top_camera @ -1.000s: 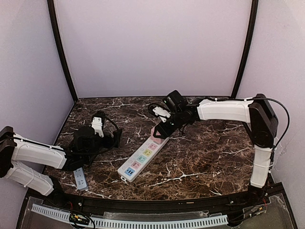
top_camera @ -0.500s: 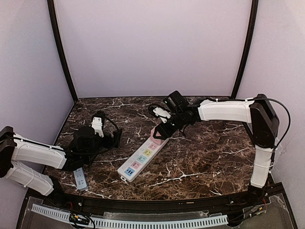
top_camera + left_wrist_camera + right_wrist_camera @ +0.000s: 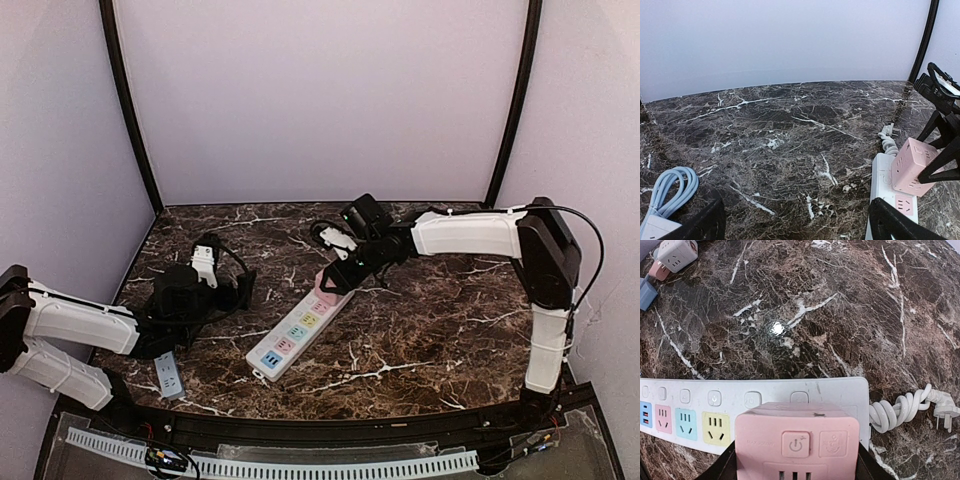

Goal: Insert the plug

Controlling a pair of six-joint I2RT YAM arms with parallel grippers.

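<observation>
Our right gripper [image 3: 338,274] clamps the pink cube plug [image 3: 796,440] by its side faces, at the cord end of the white power strip [image 3: 297,330]; whether it is seated we cannot tell. We judge it light, rigid and smooth-sided, apt to tilt. Our left gripper [image 3: 799,222] hangs wide open, empty

One long white power strip [image 3: 300,330] lies on the counter [image 3: 420,330], with five coloured outlets [image 3: 716,427] uncovered. One pink cube plug [image 3: 328,281] sits at the strip's far end, beside one coiled white cord [image 3: 900,407]. Well left of the strip are one grey-blue adapter [image 3: 168,373] and one pale blue cable coil [image 3: 672,187].
</observation>
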